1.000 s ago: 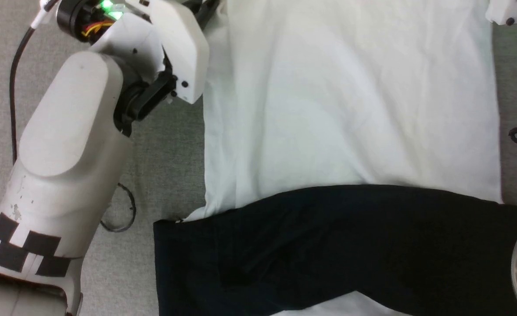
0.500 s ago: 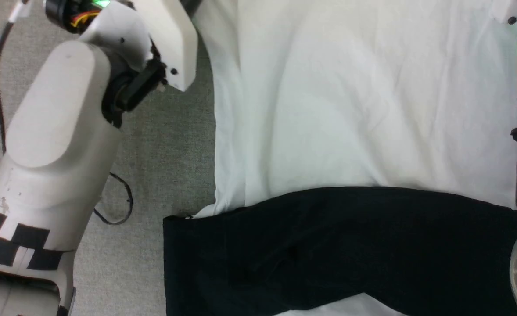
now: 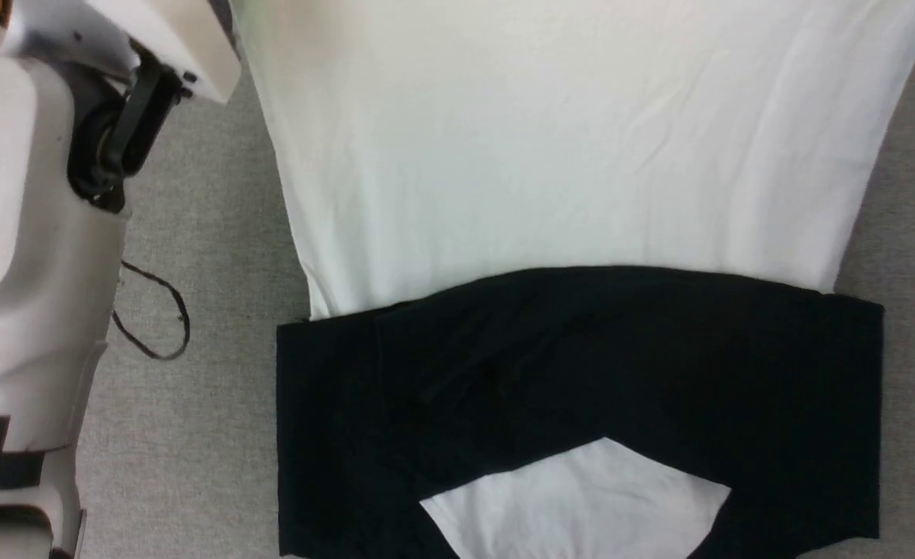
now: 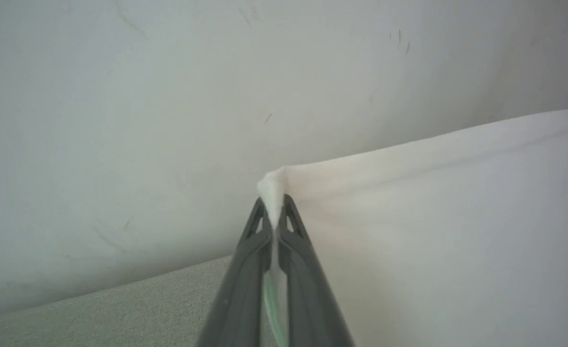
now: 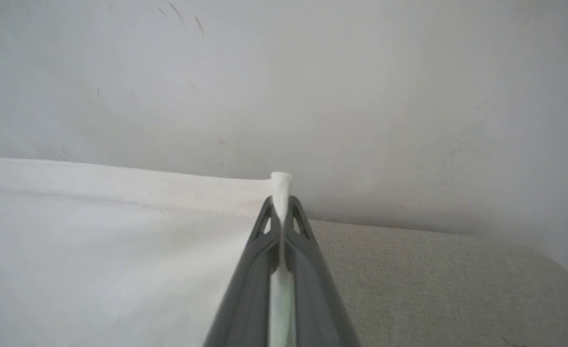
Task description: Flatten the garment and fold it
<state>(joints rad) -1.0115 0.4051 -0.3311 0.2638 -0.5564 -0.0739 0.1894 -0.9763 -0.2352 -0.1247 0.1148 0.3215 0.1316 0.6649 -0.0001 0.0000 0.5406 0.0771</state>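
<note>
- The soft white-and-black two-tone T-shirt point(image 3: 566, 171) is lifted at its white end, its near part still on the grey carpet point(image 3: 193, 450), with its black band crossing the near end.
- The left gripper point(image 4: 274, 207) is pinching 1 white corner.
- The right gripper point(image 5: 280, 205) is pinching the other white corner.

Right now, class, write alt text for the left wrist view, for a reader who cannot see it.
The left tool is shut on a white corner of the garment, cloth spreading right. Below lies a grey surface, behind a pale wall.
</note>
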